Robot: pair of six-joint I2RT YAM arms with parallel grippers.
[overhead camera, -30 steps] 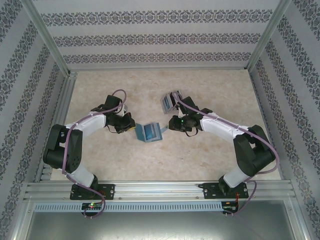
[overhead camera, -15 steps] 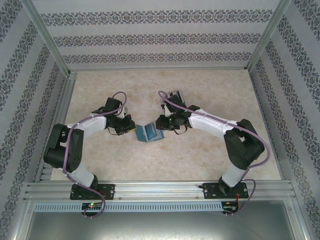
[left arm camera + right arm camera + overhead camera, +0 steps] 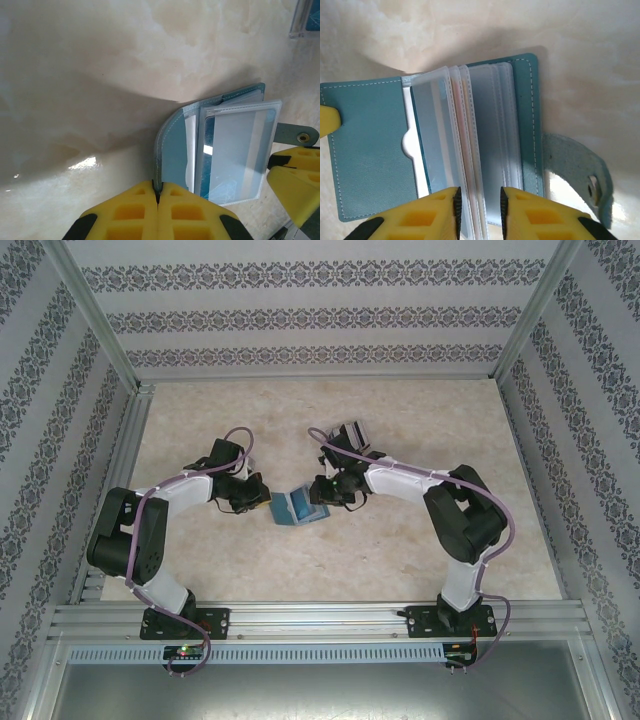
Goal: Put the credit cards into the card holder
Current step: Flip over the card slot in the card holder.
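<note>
So the table (image 3: 430, 410) was a pale beige marbled slab, kinda glossy. From the left wrist view you could see a bright glare spot and soft shadows on it. The whole thing sat in a booth: walls (image 3: 320, 320) papered in grey and white stripes with dark ornamental bands, aluminium posts in the corners, and a slotted aluminium rail (image 3: 320, 618) along the near edge where both arms were bolted.

The card holder (image 3: 298, 506) lay open about mid-table, between the two arms. It had teal covers and a stack of clear plastic sleeves (image 3: 490, 145) fanned up inside. Its strap with the pale snap stud (image 3: 592, 186) stuck out and curled up off the table on the side facing the right arm.

The left end effector (image 3: 157, 192) was clenched tight on the thin edge of the cover on its side. The right end effector (image 3: 478, 197) had its yellow fingers a little apart with a few of the sleeves running between them. Honestly couldn't tell if it was actually pinching them or just straddling.

The credit cards (image 3: 347, 431) sat in a small fan farther back on the table, behind the right arm's wrist and apart from the holder.
</note>
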